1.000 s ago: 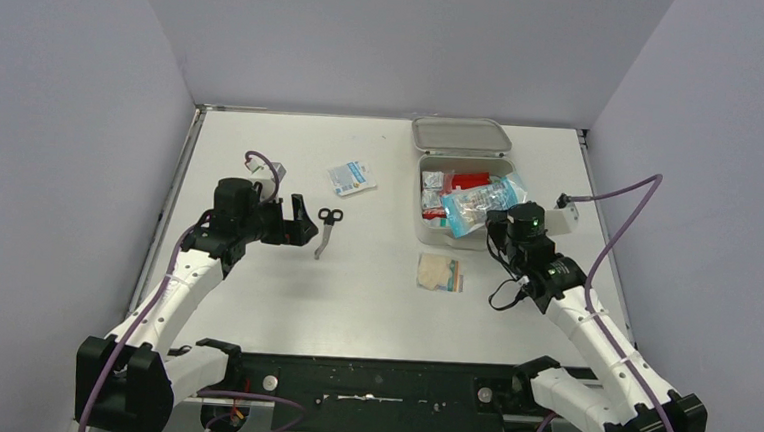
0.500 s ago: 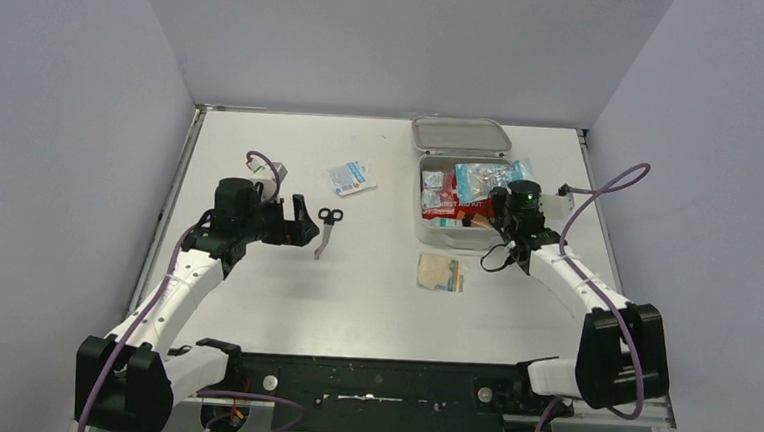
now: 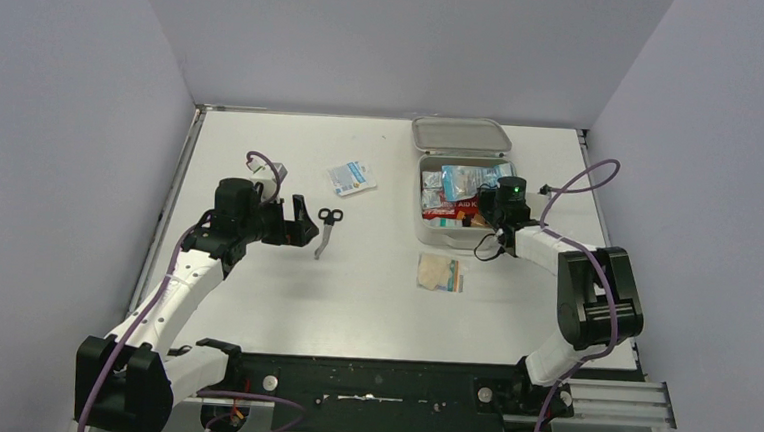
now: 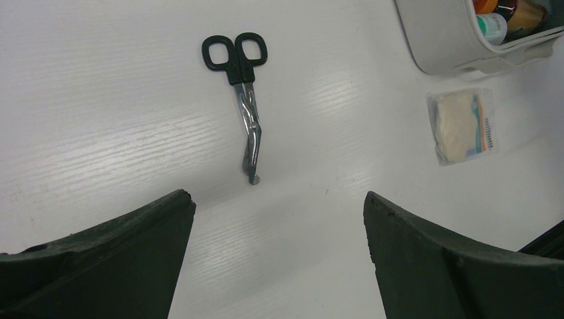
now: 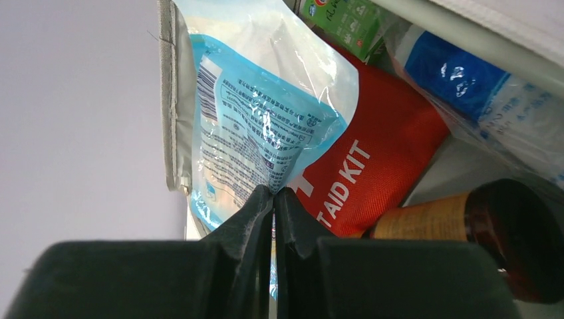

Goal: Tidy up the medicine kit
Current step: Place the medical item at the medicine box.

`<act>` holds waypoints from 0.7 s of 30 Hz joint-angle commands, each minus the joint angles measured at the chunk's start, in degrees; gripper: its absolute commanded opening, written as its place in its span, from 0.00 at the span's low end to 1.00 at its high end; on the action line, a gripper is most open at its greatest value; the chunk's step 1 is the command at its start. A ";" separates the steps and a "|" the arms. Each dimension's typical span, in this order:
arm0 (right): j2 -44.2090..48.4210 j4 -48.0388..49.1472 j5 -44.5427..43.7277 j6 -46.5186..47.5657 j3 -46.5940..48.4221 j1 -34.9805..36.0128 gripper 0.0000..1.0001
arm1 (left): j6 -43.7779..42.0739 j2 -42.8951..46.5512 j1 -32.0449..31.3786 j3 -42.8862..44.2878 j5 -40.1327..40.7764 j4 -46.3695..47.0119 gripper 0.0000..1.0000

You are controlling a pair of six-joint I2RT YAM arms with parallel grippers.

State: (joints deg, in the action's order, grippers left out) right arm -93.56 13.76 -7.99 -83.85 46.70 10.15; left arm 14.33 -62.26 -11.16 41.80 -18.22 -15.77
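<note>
The medicine kit (image 3: pixel 443 239) stands open at the back right, its lid (image 3: pixel 461 136) folded back. My right gripper (image 3: pixel 492 200) is shut on the lower corner of a clear and blue plastic packet (image 5: pixel 256 113), with its jaw tips (image 5: pixel 273 193) pinching the film. The packet (image 3: pixel 468 177) hangs over the kit's inside, above a red First Aid Kit pouch (image 5: pixel 376 166) and a brown bottle (image 5: pixel 479 212). My left gripper (image 3: pixel 304 221) is open and holds nothing (image 4: pixel 279 199). It is just left of black-handled scissors (image 4: pixel 243 100) lying on the table.
A gauze packet (image 3: pixel 441 273) lies in front of the kit, also in the left wrist view (image 4: pixel 462 124). A small blue and white sachet (image 3: pixel 351 177) lies behind the scissors (image 3: pixel 327 227). Grey walls close in the table on three sides.
My right arm has carried the packet from the kit's front right corner back and left over the kit's inside, with its elbow folding up. The left arm has not moved.
</note>
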 commanded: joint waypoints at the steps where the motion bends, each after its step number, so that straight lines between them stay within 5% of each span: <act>1: -2.32 4.85 0.27 -2.05 3.16 -0.45 0.00 | -1.04 0.91 -0.24 0.74 -0.11 1.31 0.97; 16: -6.55 3.64 -0.67 -2.52 4.52 -1.04 0.00 | -1.09 0.81 -0.20 0.71 0.28 1.18 0.97; 21: -7.10 2.84 0.20 -0.75 5.63 -1.61 0.17 | -1.10 0.93 -0.25 0.69 0.58 1.11 0.97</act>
State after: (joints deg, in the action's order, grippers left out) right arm -100.29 15.31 -6.37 -85.76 49.45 9.26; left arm 14.31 -62.26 -11.16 41.80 -17.96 -15.88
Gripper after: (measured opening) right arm 0.105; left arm 0.973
